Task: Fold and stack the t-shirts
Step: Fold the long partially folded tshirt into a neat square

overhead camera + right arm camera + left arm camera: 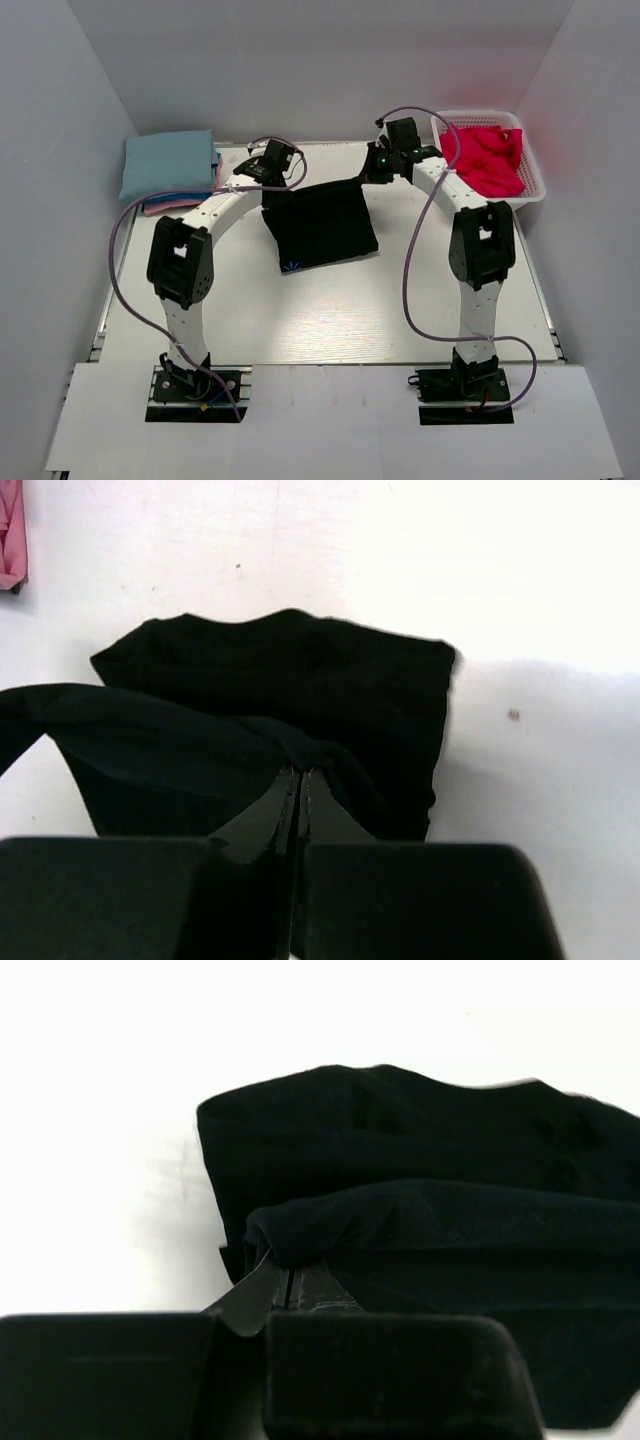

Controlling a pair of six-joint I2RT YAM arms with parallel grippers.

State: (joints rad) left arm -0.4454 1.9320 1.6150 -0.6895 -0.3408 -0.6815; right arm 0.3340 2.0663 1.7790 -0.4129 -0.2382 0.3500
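Observation:
The large black t-shirt (322,226) lies partly folded in the middle of the table, its far edge lifted. My left gripper (268,178) is shut on the shirt's far left corner; in the left wrist view (288,1268) the cloth (420,1160) bunches over the closed fingertips. My right gripper (372,170) is shut on the far right corner; in the right wrist view (301,772) the black cloth (300,680) drapes from the closed tips. A folded stack with a light blue t-shirt (168,164) on top and pink beneath (165,207) sits at the far left. A bright red t-shirt (488,155) lies crumpled in the basket.
The white lattice basket (537,185) stands at the far right corner. Grey walls close in on both sides and the back. A pink cloth edge (10,535) shows at the top left of the right wrist view. Cables loop from both arms.

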